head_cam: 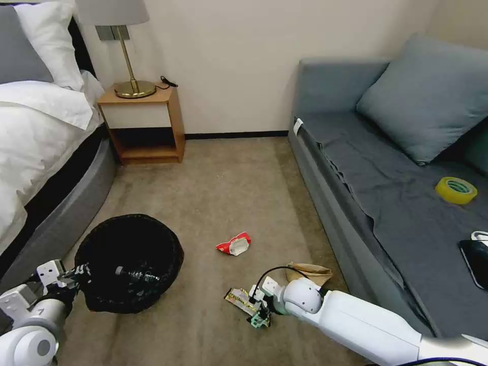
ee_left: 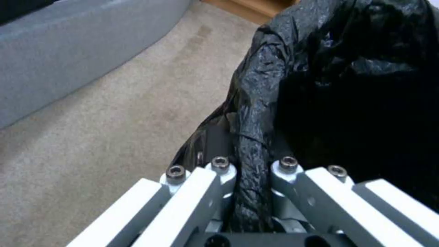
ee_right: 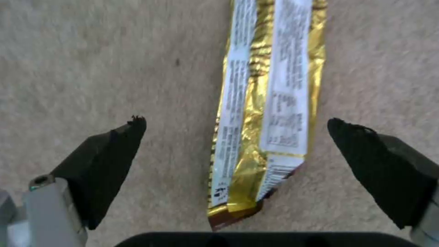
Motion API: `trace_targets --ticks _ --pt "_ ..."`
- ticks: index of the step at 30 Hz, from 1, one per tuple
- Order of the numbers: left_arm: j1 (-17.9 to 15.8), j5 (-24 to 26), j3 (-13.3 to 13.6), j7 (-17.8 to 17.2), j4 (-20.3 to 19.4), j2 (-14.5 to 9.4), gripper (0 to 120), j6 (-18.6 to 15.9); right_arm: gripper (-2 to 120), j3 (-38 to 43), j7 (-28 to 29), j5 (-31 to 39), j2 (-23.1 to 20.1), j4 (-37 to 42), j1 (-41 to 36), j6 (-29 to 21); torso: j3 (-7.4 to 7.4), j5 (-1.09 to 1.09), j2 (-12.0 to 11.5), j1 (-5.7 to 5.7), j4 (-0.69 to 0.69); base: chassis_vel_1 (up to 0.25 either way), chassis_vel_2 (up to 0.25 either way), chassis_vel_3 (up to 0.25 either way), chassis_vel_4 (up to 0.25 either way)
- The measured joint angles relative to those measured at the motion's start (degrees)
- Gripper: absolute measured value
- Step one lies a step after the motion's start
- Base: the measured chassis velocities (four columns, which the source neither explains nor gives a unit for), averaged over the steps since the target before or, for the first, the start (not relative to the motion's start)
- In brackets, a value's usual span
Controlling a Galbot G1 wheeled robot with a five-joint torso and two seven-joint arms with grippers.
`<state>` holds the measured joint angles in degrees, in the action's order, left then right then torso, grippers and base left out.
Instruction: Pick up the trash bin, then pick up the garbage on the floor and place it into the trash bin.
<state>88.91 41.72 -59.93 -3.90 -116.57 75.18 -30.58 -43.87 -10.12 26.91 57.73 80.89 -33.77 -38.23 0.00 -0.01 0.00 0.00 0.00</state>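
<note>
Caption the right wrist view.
Open right gripper poised over the gold snack wrapper lying flat on the carpet.

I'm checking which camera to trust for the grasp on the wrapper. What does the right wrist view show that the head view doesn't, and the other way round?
Right wrist view alone: the right gripper is open, its black fingertips on either side of the gold snack wrapper, and the wrapper's white printed panels are visible.

Head view alone: the trash bin gripped at its rim by the left gripper, a bottle inside it, the red-and-white packet, the brown paper piece, the tape roll on the sofa.

Both: the wrapper lying flat on the carpet, with the right gripper at it.
</note>
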Motion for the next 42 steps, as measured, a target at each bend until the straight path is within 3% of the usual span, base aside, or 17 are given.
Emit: trace_targets --ticks 17,42 --pt "-0.5 1.0 -0.4 0.2 1.7 -1.6 3 0.6 100 -0.8 0.5 -3.7 4.8 -8.2 0.5 2.9 0.00 0.00 0.0 0.00 0.00 0.000 0.000 0.000 0.000" --pt "-0.7 0.7 -0.2 0.3 2.3 -1.1 3 1.1 100 0.8 1.1 -10.7 7.9 -14.5 -0.2 5.7 -0.02 -0.01 0.0 -0.01 -0.02 0.000 0.000 0.000 0.000"
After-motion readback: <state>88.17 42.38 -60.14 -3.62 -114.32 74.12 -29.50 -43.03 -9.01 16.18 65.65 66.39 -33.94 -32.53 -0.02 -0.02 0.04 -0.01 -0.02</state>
